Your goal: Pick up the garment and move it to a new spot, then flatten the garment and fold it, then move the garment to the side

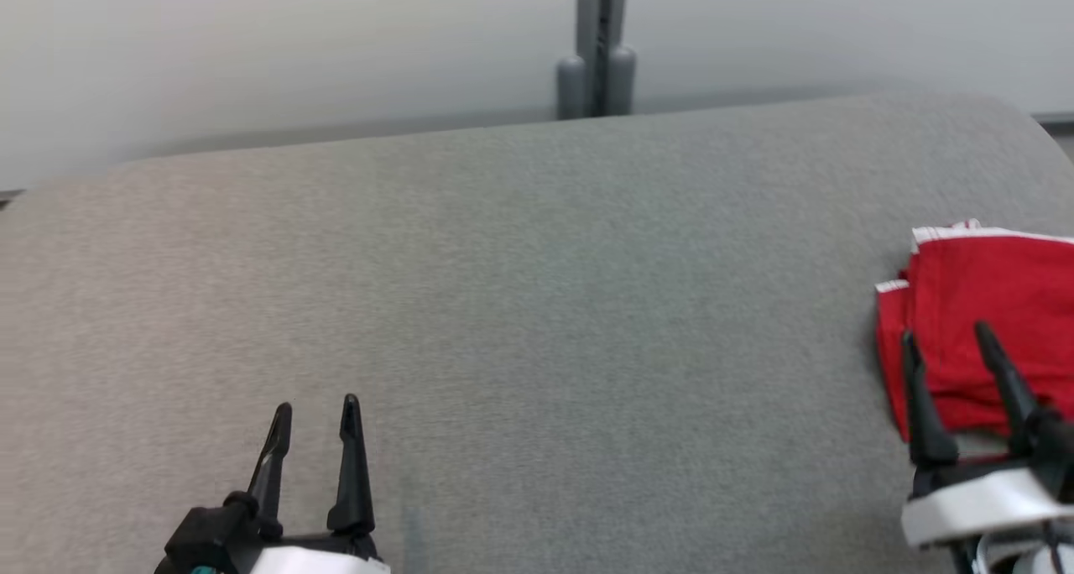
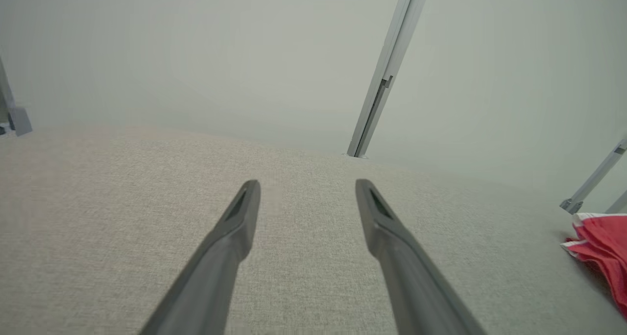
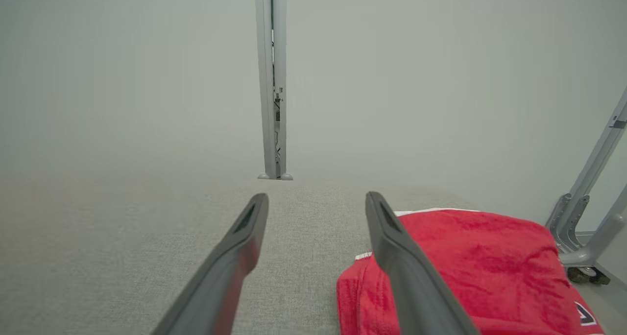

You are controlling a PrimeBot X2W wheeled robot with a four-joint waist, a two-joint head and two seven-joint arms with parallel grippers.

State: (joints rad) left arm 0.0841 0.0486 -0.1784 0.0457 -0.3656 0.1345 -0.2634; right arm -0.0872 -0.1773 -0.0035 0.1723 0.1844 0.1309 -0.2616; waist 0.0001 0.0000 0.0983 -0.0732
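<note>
The folded red garment [image 1: 986, 305], white-trimmed, is lying at the right side of the grey cloth-covered table [image 1: 537, 289]. Its right part is running out of the head view, and its far edge is sitting short of the table's rounded far right corner. The right gripper [image 1: 944, 331] is standing at the garment's near left corner, fingers spread and grasping nothing; in the right wrist view bare cloth is showing between them. The left gripper [image 1: 318, 403] is sitting near the front edge at the left, fingers likewise released. A broad bare stretch is lying between the two grippers. A grey post [image 1: 597, 45] is rising behind the far edge.
</note>
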